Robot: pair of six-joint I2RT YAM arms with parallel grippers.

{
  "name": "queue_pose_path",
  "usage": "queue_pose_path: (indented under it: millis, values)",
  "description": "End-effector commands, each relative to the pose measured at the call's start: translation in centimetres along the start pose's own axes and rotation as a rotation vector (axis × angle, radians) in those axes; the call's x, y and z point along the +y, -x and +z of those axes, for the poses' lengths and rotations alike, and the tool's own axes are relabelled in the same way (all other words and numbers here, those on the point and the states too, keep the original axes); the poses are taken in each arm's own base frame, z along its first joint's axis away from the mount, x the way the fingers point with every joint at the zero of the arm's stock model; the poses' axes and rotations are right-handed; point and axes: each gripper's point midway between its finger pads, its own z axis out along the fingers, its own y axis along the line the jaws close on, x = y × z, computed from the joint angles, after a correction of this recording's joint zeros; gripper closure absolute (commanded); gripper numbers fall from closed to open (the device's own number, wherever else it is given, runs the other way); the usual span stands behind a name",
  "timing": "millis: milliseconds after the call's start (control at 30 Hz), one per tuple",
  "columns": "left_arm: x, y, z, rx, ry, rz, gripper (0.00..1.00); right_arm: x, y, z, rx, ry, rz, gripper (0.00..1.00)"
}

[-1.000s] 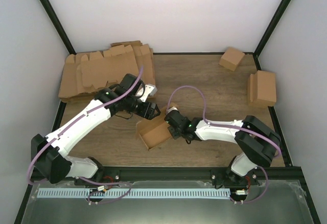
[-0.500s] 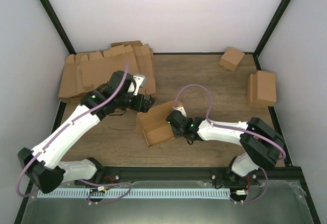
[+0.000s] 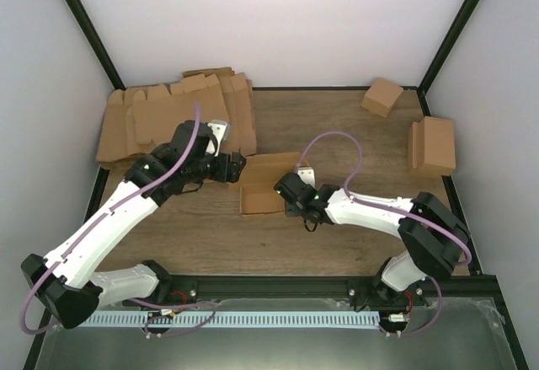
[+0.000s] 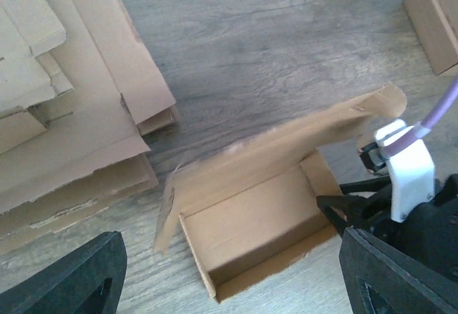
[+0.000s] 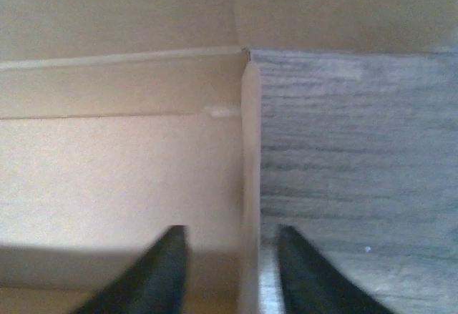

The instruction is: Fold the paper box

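One paper box (image 3: 263, 195) | brown, shallow tray formed | lid flap open

soft, even light from above; faint shadows on bench (image 3: 387, 151). top view sharp. right wrist view blurred, paper box (image 5: 122, 164) out of focus.

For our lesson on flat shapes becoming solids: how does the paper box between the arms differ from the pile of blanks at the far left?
The paper box has raised walls forming an open tray, one long flap tilted up; the pile of blanks lies flat. The paper box is one piece, alone mid-table; the pile of blanks holds many overlapping sheets. Both are plain brown cardboard.
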Motion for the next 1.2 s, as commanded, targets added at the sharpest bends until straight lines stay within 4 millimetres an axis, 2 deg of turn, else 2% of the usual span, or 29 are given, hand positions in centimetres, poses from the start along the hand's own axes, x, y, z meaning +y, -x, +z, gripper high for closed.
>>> queue_pose_path:
  millis: [0, 33, 67, 100, 200, 300, 400, 533, 667, 800, 933, 1167]
  values:
    - [1.0, -0.9, 0.5, 0.001, 0.037, -0.009, 0.16, 0.9, 1.4, -1.4, -0.056, 0.081, 0.041, 0.42]
    - [1.1, -1.1, 0.5, 0.003, 0.035, -0.001, 0.16, 1.0, 1.6, -1.8, -0.061, 0.095, 0.035, 0.23]
    - [0.9, -1.3, 0.6, 0.003, 0.024, 0.007, 0.16, 1.0, 1.7, -2.1, -0.066, 0.104, 0.020, 0.09]
    - [0.7, -1.4, 0.5, -0.001, 0.007, 0.017, 0.15, 0.8, 2.0, -2.5, -0.074, 0.100, 0.016, 0.01]
    - [0.1, -1.7, 0.0, -0.031, -0.045, 0.030, 0.10, 0.7, 2.7, -3.5, -0.108, 0.131, -0.036, 0.00]
    - [0.4, -2.0, -0.2, -0.056, -0.039, 0.012, 0.06, 1.2, 3.9, -5.6, -0.180, 0.204, -0.099, 0.00]
    - [0.9, -3.0, 0.5, -0.028, -0.025, -0.013, 0.05, 1.2, 5.0, -7.0, -0.229, 0.250, -0.156, 0.00]
    - [1.1, -4.4, 1.6, 0.010, -0.023, -0.048, 0.05, 0.4, 6.5, -7.8, -0.243, 0.305, -0.172, 0.00]
    - [1.5, -5.1, 1.6, 0.001, -0.019, -0.070, 0.03, -0.4, 7.7, -8.8, -0.272, 0.386, -0.184, 0.00]
    - [1.3, -6.4, 2.2, 0.021, -0.047, -0.093, 0.03, -0.3, 7.5, -8.8, -0.270, 0.485, -0.243, 0.00]
    - [0.7, -8.0, 3.2, 0.066, -0.093, -0.115, 0.00, -0.5, 7.7, -7.8, -0.257, 0.468, -0.232, 0.01]
    - [0.8, -10.1, 4.4, 0.106, -0.086, -0.161, 0.00, -0.6, 8.0, -7.1, -0.273, 0.454, -0.227, 0.00]
